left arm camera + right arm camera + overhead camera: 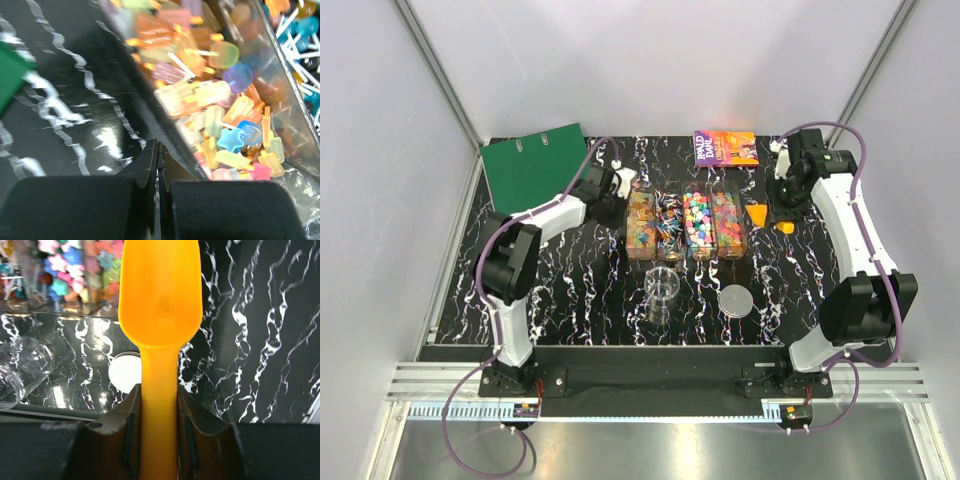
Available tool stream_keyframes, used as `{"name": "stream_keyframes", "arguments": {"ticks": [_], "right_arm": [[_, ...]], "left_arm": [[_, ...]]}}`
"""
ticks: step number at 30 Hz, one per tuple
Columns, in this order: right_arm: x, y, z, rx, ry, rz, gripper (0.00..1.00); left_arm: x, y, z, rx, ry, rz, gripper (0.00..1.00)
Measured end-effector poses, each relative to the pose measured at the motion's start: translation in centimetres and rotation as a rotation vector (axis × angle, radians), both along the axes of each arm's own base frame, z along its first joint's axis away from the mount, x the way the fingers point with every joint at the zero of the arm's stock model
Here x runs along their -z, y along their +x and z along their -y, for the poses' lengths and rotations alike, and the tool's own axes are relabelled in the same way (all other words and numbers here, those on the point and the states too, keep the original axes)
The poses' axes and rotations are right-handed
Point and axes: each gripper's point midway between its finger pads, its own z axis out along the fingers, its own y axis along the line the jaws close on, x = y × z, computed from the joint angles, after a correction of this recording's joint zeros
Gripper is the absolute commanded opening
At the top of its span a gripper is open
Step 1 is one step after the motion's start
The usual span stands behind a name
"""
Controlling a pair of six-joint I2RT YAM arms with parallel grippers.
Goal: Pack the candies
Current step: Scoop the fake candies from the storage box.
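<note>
1. While the left fingers [150,160] are pressing flat against each other with nothing between them, they are hovering low over the black marbled surface [580,290], just left of the leftmost bin.
2. The candies [698,222] are lying in four clear bins [732,247] that are standing side by side at the middle of the surface. In the left wrist view the nearest bin is showing pink, yellow, blue and orange pieces.
3. The right fingers [125,415] are clamping the handle of an orange-yellow scoop [160,300], which is hanging over the surface just right of the bins with its bowl carrying nothing.
4. A clear cup [662,290] is standing on the near side of the bins, and a round lid [737,300] is lying to its right, apart from it.
5. A green binder [533,165] is lying at the far left, and a book [725,148] is lying at the far edge, right of centre.
</note>
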Motion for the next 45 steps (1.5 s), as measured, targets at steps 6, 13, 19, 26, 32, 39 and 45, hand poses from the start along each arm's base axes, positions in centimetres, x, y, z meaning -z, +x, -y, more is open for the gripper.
{"name": "stream_keyframes", "arguments": {"ticks": [6, 13, 19, 26, 32, 39, 45], "right_arm": [[0.7, -1.0, 0.3, 0.015, 0.025, -0.049, 0.0], [0.9, -1.5, -0.1, -0.004, 0.044, -0.068, 0.0], [1.5, -1.6, 0.1, -0.019, 0.036, -0.092, 0.0], [2.7, -0.6, 1.1, -0.048, 0.013, -0.162, 0.0], [2.7, 0.4, 1.5, -0.077, -0.004, -0.166, 0.0], [2.8, -0.1, 1.8, -0.101, -0.019, -0.183, 0.0], [3.1, -0.3, 2.7, -0.11, -0.068, -0.195, 0.0]], "left_arm": [[2.7, -1.8, 1.2, 0.035, 0.038, -0.078, 0.0], [2.0, -2.2, 2.5, 0.062, 0.044, -0.095, 0.0], [1.0, -2.8, 4.7, 0.115, 0.026, -0.095, 0.0], [0.6, -3.5, 6.4, 0.145, -0.002, -0.108, 0.0], [0.6, -3.8, 6.7, 0.146, -0.018, -0.129, 0.0], [0.6, -3.7, 7.4, 0.148, -0.05, -0.138, 0.0], [0.3, -3.7, 8.4, 0.155, -0.09, -0.138, 0.0]]}}
